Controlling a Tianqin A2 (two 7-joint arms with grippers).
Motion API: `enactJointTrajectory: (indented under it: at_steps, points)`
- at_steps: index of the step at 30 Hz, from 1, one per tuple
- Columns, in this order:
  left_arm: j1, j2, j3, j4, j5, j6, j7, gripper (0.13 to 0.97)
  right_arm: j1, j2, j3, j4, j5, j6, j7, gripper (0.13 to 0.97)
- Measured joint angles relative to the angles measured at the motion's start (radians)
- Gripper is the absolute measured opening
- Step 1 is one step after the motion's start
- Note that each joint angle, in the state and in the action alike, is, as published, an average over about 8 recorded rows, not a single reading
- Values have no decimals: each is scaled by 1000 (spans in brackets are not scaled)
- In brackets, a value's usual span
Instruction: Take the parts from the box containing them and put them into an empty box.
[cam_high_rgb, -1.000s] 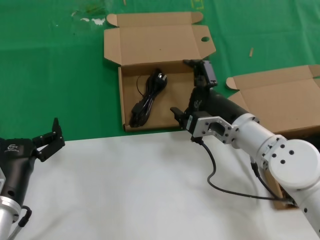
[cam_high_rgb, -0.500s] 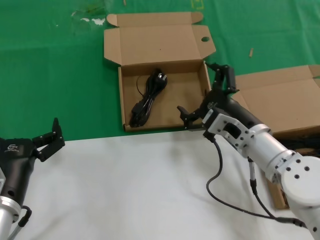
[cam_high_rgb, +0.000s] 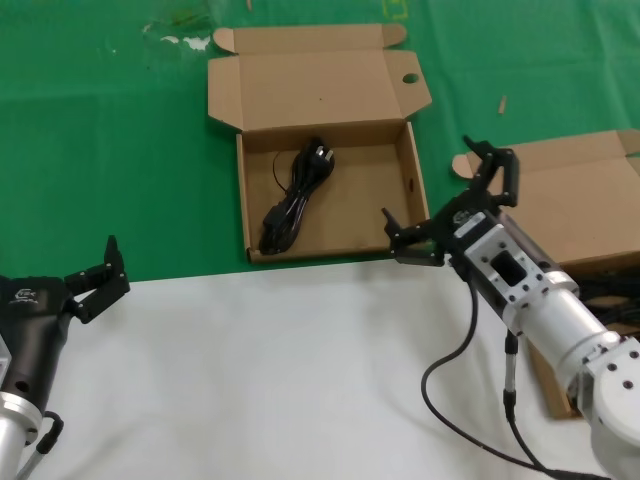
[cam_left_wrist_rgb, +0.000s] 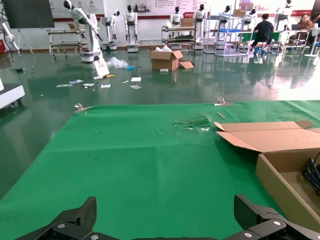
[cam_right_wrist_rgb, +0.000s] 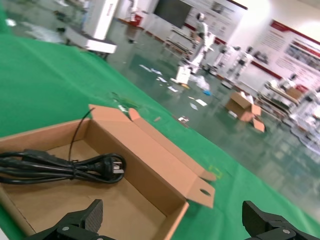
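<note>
The box with the round-holed flap lies open at the back middle, with one black power cord in its left half. The right wrist view shows this box and the cord. The plain-flapped box lies at the right; my right arm hides most of its inside. My right gripper is open and empty, in the air between the two boxes, just right of the holed box's right wall. My left gripper is open and empty at the near left, over the edge of the green mat.
A green mat covers the far part of the table and a white surface the near part. The left wrist view shows the holed box's corner to one side of my open left gripper. A black cable hangs from my right arm.
My right gripper has moved right, from over the holed box's right half to beyond its right wall, open and empty. The cord and the left arm have not moved.
</note>
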Motion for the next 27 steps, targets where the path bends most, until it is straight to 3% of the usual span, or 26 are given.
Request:
enactJointTrajectory:
  at_steps: [27]
  points:
    - [0,0,0,0,0,0,0,966,-220,-14,169,155,166,112,261,966]
